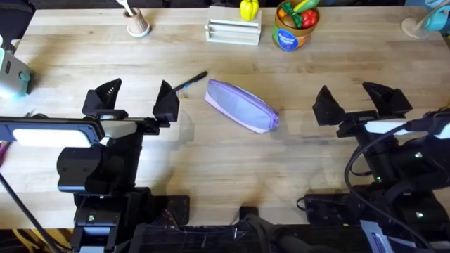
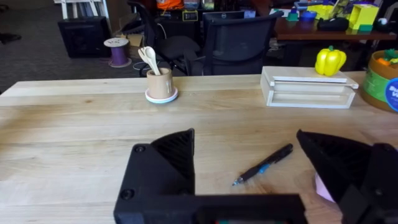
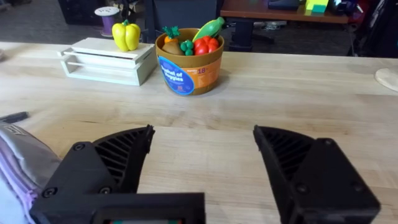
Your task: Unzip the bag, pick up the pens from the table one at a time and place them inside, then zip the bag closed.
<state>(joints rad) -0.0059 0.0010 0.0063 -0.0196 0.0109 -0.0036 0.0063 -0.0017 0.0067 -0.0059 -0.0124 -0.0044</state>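
The lavender bag (image 1: 241, 105) lies slantwise at the middle of the table (image 1: 225, 161), its zip looking closed; an edge of the bag (image 3: 15, 158) shows in the right wrist view. One dark pen (image 1: 190, 81) rests just beyond the bag's left end, also visible as a pen (image 2: 263, 163) between and beyond my left fingers. My left gripper (image 1: 137, 100) hovers open left of the bag, holding nothing. My right gripper (image 1: 360, 102) stands open to the bag's right, holding nothing too.
Along the table's far edge stand a beige cup of pale sticks (image 1: 137, 23), a white rack (image 1: 233, 31) with a yellow toy pepper (image 1: 249, 9), and a round tub of toy fruit (image 1: 295, 24). A teal object (image 1: 13, 77) sits at the left edge.
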